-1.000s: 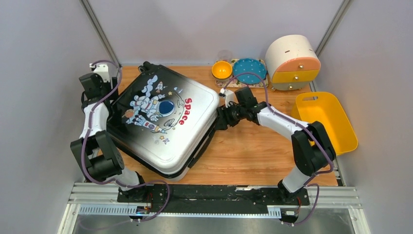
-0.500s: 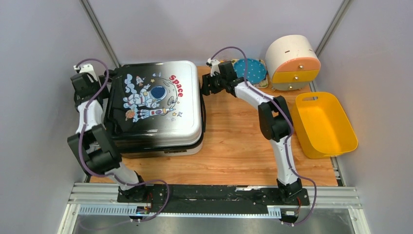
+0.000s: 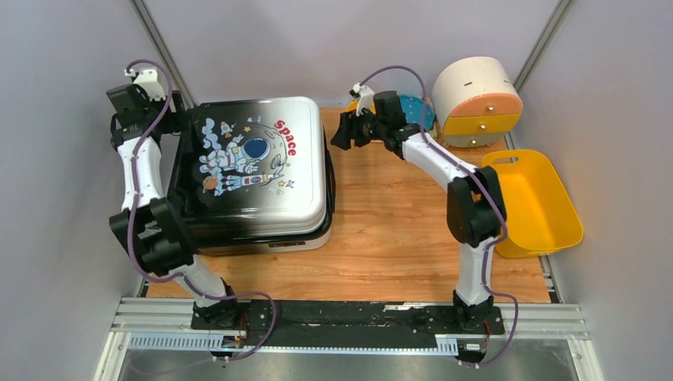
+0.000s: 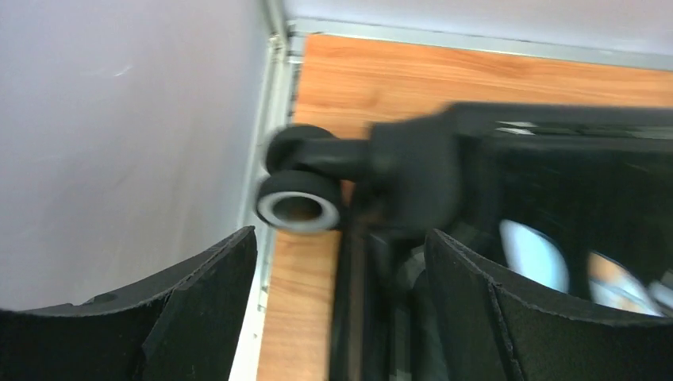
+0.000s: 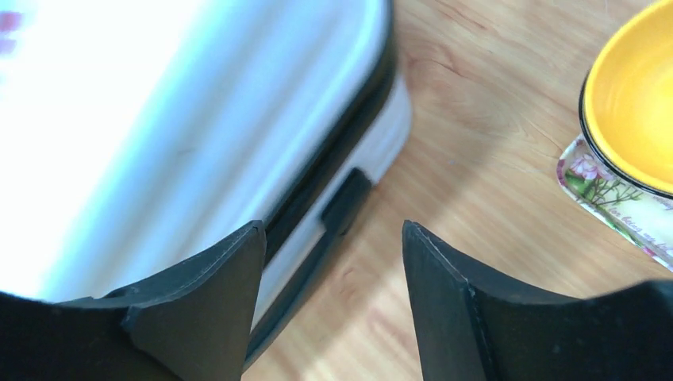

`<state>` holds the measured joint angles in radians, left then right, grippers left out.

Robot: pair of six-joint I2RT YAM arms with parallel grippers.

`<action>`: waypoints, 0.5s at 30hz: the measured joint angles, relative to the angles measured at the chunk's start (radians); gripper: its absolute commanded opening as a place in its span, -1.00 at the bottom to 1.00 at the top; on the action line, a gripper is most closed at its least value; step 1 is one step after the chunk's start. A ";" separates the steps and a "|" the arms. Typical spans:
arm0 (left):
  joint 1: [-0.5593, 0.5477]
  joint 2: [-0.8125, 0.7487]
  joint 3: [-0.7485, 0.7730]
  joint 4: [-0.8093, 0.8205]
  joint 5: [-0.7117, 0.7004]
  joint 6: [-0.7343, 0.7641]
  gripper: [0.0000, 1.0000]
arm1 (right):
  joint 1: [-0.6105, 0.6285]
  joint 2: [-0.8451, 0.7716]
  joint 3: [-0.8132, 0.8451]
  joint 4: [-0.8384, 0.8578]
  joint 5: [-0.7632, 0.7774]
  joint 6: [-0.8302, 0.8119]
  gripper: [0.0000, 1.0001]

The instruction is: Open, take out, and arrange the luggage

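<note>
Wooden counter [image 3: 397, 238] holds the luggage [image 3: 254, 171] shut, flat, on its left half. My left fingers [image 4: 202, 309] and right fingers [image 5: 198, 309] gape empty at its far corners; I fear a glancing bite shoving it.

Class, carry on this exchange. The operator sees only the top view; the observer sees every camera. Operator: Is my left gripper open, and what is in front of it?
Observer: Open and holding nothing. The left gripper has a black wheel of the luggage just ahead of its fingers.
Operator: And the right gripper?
Observer: Open too. The right gripper points at the luggage's side seam, which looks closed there.
Operator: What is tucked behind that arm?
Observer: A yellow bowl sitting on a flowered tray.
</note>
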<state>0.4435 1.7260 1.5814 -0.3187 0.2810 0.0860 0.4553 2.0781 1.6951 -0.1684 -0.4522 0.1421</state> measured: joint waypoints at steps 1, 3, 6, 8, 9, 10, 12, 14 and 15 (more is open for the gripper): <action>-0.010 -0.041 -0.002 -0.044 0.027 0.007 0.72 | 0.000 -0.049 -0.024 -0.008 -0.018 -0.002 0.36; -0.024 -0.130 -0.014 -0.108 0.056 0.016 0.72 | 0.000 -0.151 -0.065 -0.023 -0.054 -0.008 0.36; -0.033 -0.332 -0.081 -0.218 0.084 0.041 0.72 | 0.008 -0.301 -0.126 -0.065 -0.099 -0.035 0.36; -0.026 -0.467 -0.137 -0.286 0.085 0.053 0.69 | 0.016 -0.381 -0.177 -0.095 -0.121 -0.061 0.36; -0.022 -0.534 -0.168 -0.322 0.085 0.057 0.68 | 0.023 -0.417 -0.211 -0.107 -0.130 -0.072 0.35; -0.020 -0.595 -0.202 -0.357 0.084 0.058 0.64 | 0.032 -0.462 -0.261 -0.139 -0.141 -0.092 0.35; -0.017 -0.682 -0.262 -0.435 0.086 0.058 0.59 | 0.050 -0.509 -0.333 -0.182 -0.154 -0.132 0.34; -0.017 -0.746 -0.315 -0.517 0.087 0.054 0.56 | 0.072 -0.539 -0.409 -0.240 -0.163 -0.180 0.34; -0.017 -0.768 -0.336 -0.559 0.089 0.054 0.54 | 0.083 -0.549 -0.442 -0.261 -0.168 -0.204 0.33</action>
<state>0.4267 0.9577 1.2449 -0.8780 0.3702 0.1398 0.5385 1.5291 1.2533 -0.4290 -0.6201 -0.0616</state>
